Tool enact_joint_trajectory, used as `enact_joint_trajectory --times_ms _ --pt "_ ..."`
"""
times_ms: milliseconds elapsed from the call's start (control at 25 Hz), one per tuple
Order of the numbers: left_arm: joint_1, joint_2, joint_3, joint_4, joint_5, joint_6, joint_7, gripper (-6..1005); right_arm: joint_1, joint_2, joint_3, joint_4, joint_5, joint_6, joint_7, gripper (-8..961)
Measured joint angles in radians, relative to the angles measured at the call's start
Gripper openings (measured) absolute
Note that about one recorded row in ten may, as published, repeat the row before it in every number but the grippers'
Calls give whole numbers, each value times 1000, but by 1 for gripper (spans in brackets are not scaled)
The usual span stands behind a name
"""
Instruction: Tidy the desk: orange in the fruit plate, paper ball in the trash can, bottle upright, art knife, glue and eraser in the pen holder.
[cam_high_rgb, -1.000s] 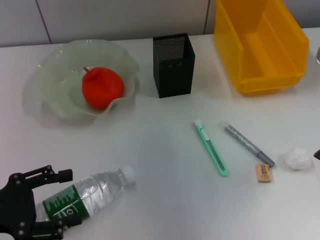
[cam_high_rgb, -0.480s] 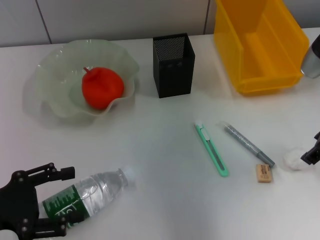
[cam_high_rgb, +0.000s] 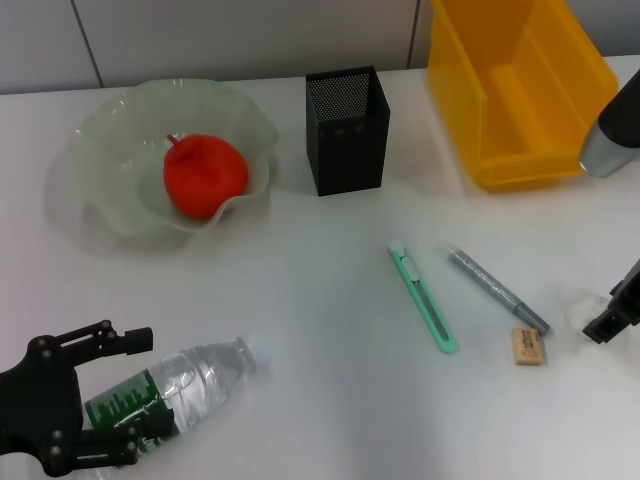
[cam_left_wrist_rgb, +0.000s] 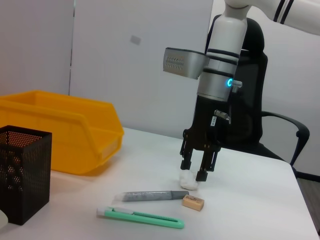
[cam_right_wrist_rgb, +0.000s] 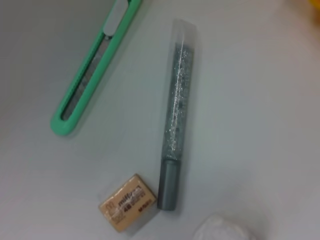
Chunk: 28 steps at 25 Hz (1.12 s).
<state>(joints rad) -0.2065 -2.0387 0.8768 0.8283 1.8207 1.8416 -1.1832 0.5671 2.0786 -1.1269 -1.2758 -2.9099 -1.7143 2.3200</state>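
The right end effector (cam_left_wrist_rgb: 196, 170) is down over the paper ball (cam_left_wrist_rgb: 188, 180) now, at the counter's (cam_high_rgb: 320, 270) right edge. A second ago the ball lay fully exposed and only a sliver of that arm showed; half a second ago the fingers were just arriving. From the head view they now cover most of the ball, with only a white scrap showing. The left wrist view gives the best look: the fingers are spread, straddling the ball, not yet closed on it, tips close to the counter.

The left end effector (cam_high_rgb: 95, 395) sits at the near left, released, its fingers either side of the lying bottle (cam_high_rgb: 170, 395) at the label. It has barely moved, and the bottle has stayed in place. Bottle still on its side, cap pointing toward the middle of the counter.

Nothing else has moved. The orange (cam_high_rgb: 204, 175) sits in the fruit plate (cam_high_rgb: 110, 130) at the far left. The pen holder (cam_high_rgb: 347, 130) stands upright at the far centre, the yellow trash can (cam_high_rgb: 520, 85) to its right. The green art knife (cam_high_rgb: 424, 299), the glue (cam_high_rgb: 497, 290) and the eraser (cam_high_rgb: 526, 346) lie on the counter in a loose row, the eraser just beside the glue's cap end and near the ball.
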Motion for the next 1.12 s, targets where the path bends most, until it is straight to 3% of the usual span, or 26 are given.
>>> enact_joint_trajectory --times_ms 440,640,920,1120 --pt "-1 -4 -2 0 12 -8 1 841 26 2 -17 103 28 33 -10 661" --pt "-2 -4 -2 0 13 -9 0 840 27 2 -17 94 26 28 -11 514" --pt "-2 -3 -6 0 14 -9 1 840 18 -3 24 -9 22 0 -5 382" --pt "-2 -4 -7 0 14 -9 1 840 28 -6 127 -184 32 -14 -10 394"
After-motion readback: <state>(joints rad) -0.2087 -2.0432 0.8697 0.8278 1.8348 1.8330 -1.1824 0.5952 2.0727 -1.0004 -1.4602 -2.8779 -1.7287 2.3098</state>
